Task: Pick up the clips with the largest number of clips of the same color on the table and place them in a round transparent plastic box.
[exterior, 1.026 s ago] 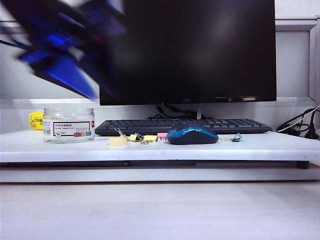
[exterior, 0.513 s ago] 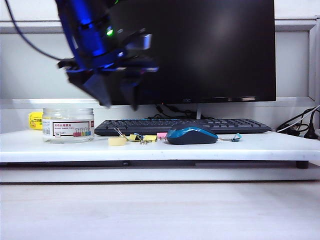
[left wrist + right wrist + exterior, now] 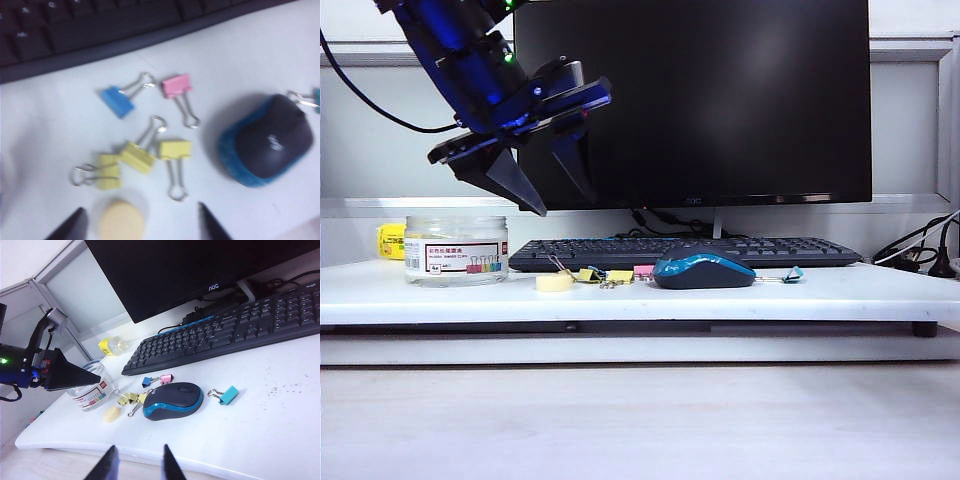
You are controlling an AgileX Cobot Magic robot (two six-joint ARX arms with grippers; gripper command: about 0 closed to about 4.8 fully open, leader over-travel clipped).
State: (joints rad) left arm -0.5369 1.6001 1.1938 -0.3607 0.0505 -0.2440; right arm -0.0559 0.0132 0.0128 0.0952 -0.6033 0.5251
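Three yellow clips [image 3: 135, 159] now sit below my spread, empty left gripper [image 3: 552, 197], newly swung over; right gripper [image 3: 136, 463] parked apart, part-open.

The exterior view sits low, about level with the worktop [image 3: 640, 295] edge, facing straight at the monitor [image 3: 692, 100] from some way back; the left gripper [image 3: 542, 195] hangs at its eleven o'clock. The left wrist view looks steeply down from close above at the clips [image 3: 137, 157], the tape roll [image 3: 121, 226] at six o'clock and the mouse [image 3: 267, 142] at three o'clock. The right wrist view stands farther back and lower, facing obliquely across the worktop toward the keyboard [image 3: 235, 332], its right gripper [image 3: 136, 465] at six o'clock. All three views share the mouse and the clips.
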